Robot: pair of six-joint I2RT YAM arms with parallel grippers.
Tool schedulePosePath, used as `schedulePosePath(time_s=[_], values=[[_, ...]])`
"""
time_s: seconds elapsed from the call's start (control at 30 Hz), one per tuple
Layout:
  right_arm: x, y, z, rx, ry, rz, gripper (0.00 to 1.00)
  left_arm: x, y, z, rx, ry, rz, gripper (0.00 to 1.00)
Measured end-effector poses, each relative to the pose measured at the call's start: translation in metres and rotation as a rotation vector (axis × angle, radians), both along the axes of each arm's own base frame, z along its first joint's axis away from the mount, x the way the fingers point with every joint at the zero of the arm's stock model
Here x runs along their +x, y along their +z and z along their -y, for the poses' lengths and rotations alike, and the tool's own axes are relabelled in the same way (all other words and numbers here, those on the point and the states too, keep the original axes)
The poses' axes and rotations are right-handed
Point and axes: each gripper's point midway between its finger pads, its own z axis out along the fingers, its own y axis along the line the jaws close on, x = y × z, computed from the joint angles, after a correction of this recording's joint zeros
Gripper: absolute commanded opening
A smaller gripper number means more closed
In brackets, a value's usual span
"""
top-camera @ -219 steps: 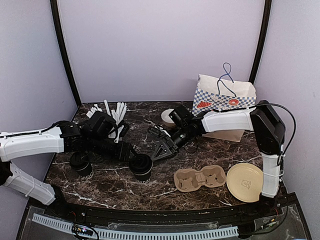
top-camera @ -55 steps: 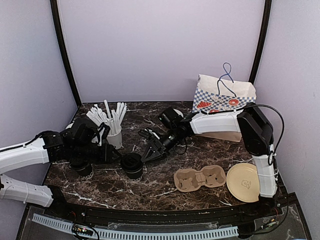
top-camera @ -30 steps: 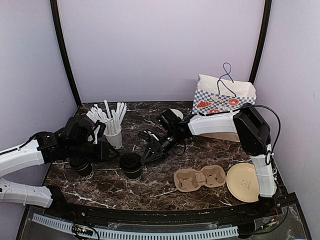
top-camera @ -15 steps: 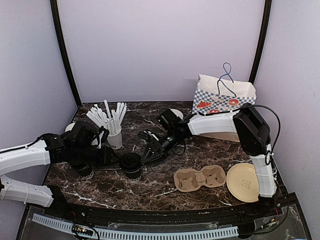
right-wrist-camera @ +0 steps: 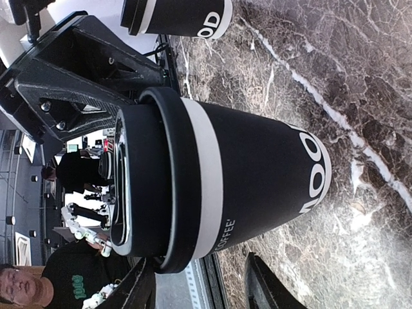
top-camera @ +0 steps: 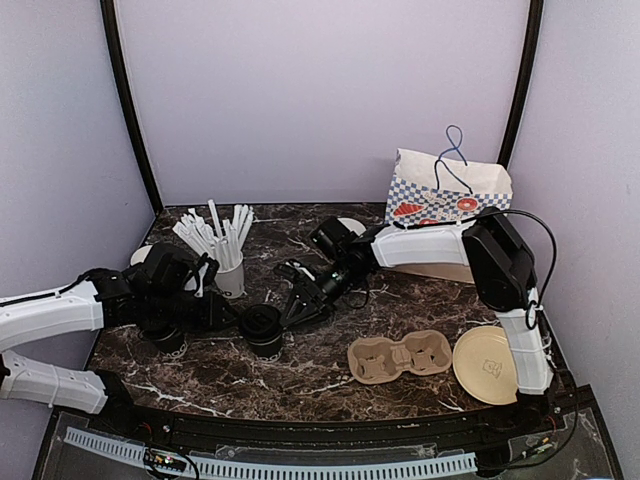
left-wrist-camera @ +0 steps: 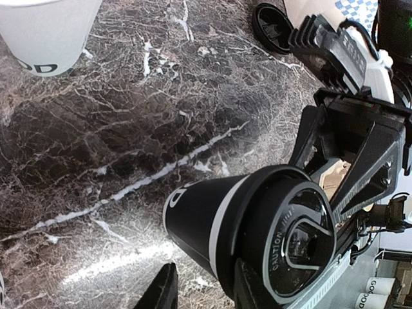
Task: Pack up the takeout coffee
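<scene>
Lid-fitting step, I reckon: cup (top-camera: 262, 327) stands on the table (top-camera: 200, 372), my left claw (top-camera: 230, 316) at its side, pinching or not I can't tell. Right claw (top-camera: 298, 304) is spread beside it. Next: press the lid on with both claws, cup staying on the table.

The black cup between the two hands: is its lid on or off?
On. A black lid caps the cup in both wrist views; no white inside shows.
</scene>
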Motion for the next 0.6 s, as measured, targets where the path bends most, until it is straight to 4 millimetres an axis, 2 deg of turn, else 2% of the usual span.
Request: schedulePosePath(time_s=[0.17, 0.4, 0.6], values=[[0.007, -0.001, 0.001, -0.052, -0.019, 0.047, 0.37, -0.004, -0.004, 0.002, -0.038, 0.003, -0.005, 0.2], [0.016, -0.003, -0.001, -0.082, -0.034, 0.121, 0.35, -0.007, -0.01, 0.002, -0.066, 0.01, -0.013, 0.19], [0.023, 0.0, -0.006, -0.061, -0.026, 0.182, 0.39, -0.007, -0.009, 0.002, -0.081, 0.012, -0.005, 0.2]])
